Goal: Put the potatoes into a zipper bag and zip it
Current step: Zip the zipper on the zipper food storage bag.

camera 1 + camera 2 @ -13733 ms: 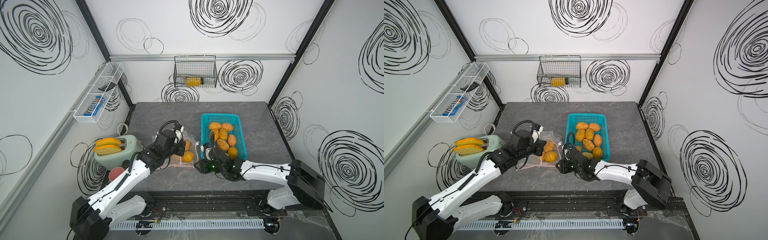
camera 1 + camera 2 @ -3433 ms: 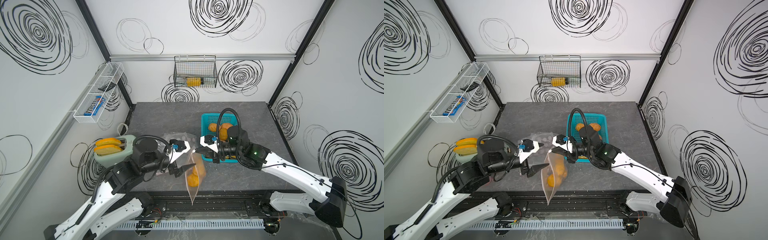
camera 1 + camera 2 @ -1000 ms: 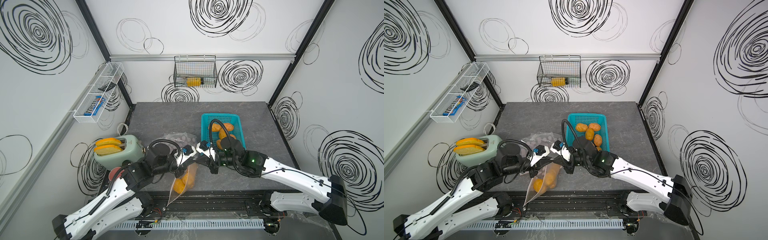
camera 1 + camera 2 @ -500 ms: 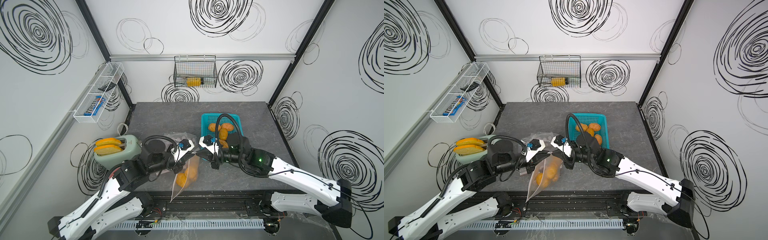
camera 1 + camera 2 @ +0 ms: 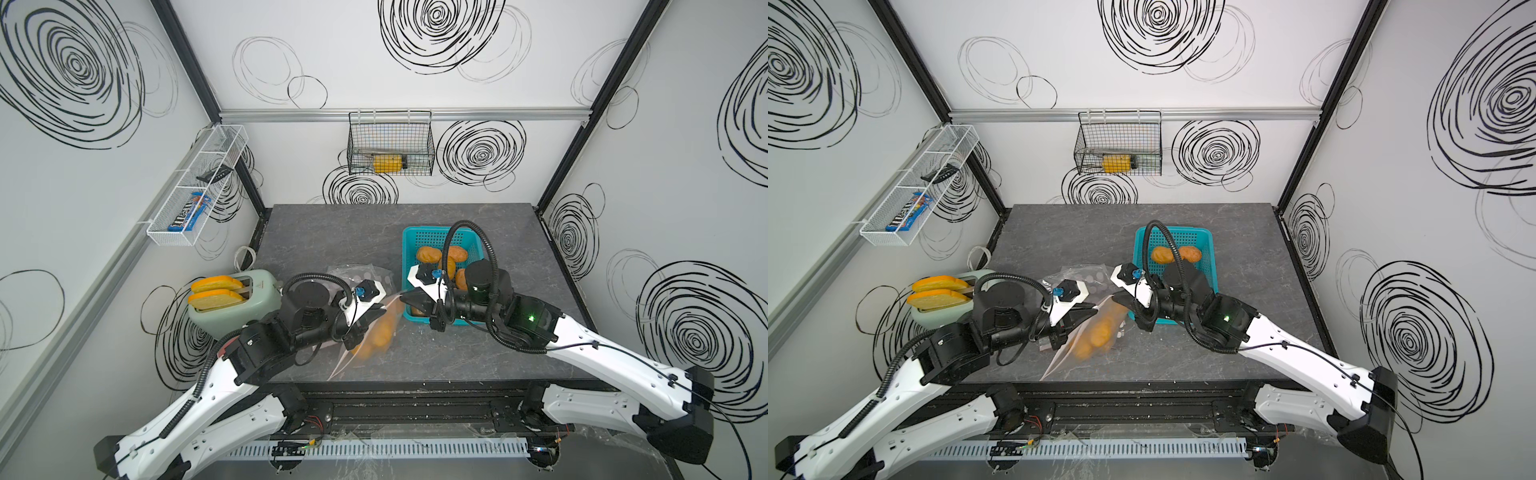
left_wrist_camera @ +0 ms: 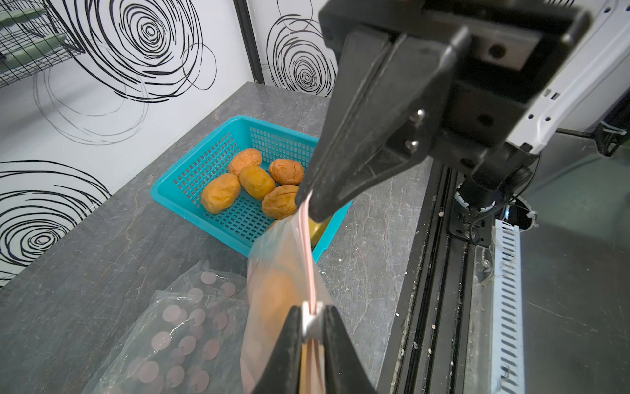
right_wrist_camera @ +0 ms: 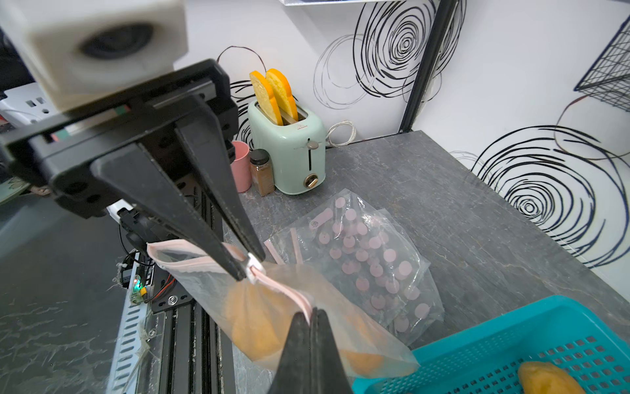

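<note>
The clear zipper bag (image 5: 365,345) (image 5: 1084,345) hangs above the table's front edge, strung between both grippers, with orange potatoes (image 5: 376,332) (image 5: 1096,332) inside. My left gripper (image 6: 312,310) (image 7: 250,264) is shut on the bag's white slider (image 6: 312,322) (image 7: 255,267). My right gripper (image 7: 312,312) (image 6: 308,201) is shut on the pink zip strip (image 7: 293,293) at the bag's corner. Between slider and right gripper the strip runs as one line; behind the slider the mouth gapes. Several more potatoes (image 6: 255,180) (image 5: 428,254) lie in the teal basket (image 6: 191,177) (image 5: 1204,241).
Spare dotted bags (image 7: 368,259) (image 5: 365,276) lie flat on the table behind the hanging bag. A mint toaster (image 7: 289,150) (image 5: 232,307) with toast slices, a pink cup (image 7: 240,167) and a spice jar (image 7: 261,170) stand at the left. A wire basket (image 5: 390,145) hangs on the back wall.
My right arm has moved right, away from the nearly still left gripper, with the bag still strung between them, and the bag's lower end has swung slightly. Both grips are the same.
</note>
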`<state>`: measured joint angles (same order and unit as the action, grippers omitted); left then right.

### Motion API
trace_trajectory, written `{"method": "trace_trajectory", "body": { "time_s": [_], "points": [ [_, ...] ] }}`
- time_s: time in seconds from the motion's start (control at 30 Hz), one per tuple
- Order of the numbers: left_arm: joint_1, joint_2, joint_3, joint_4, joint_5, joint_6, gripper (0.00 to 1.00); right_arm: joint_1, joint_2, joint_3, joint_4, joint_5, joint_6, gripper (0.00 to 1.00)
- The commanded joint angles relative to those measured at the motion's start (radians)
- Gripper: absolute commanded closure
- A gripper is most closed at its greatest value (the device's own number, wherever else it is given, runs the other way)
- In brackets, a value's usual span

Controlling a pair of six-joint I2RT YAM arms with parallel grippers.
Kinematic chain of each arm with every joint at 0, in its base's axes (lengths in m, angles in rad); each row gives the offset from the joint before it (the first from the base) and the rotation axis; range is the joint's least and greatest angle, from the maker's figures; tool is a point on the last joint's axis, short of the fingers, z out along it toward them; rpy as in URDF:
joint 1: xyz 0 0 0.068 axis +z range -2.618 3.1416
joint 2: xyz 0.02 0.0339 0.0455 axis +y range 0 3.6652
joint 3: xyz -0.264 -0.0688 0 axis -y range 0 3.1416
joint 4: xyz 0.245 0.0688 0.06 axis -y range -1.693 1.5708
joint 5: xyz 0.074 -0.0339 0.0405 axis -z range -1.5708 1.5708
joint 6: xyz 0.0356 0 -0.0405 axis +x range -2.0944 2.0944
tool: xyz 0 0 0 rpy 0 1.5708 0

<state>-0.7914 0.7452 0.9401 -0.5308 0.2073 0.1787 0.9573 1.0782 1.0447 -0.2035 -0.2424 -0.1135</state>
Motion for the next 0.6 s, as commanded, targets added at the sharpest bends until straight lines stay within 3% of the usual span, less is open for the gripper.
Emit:
{"method": "trace_trajectory", "body": {
  "time_s": [0.0,0.43,0.47,0.5,0.57],
  "points": [
    [0.001,-0.007,-0.019,-0.085,-0.019,-0.005,0.83,-0.047,-0.045,0.021,0.050,0.024,-0.002,1.00],
    [0.000,-0.041,-0.024,-0.095,-0.013,-0.032,0.81,-0.149,-0.080,-0.007,0.072,-0.052,0.021,1.00],
    [0.000,-0.044,-0.023,-0.083,-0.003,-0.037,0.76,-0.149,-0.078,-0.010,0.075,-0.058,0.025,1.00],
    [0.001,-0.048,-0.024,-0.064,0.012,-0.045,0.64,-0.149,-0.077,-0.013,0.078,-0.065,0.027,1.00],
    [0.001,-0.049,-0.021,-0.026,0.050,-0.059,0.60,-0.150,-0.076,-0.025,0.086,-0.073,0.031,1.00]
  ]
}}
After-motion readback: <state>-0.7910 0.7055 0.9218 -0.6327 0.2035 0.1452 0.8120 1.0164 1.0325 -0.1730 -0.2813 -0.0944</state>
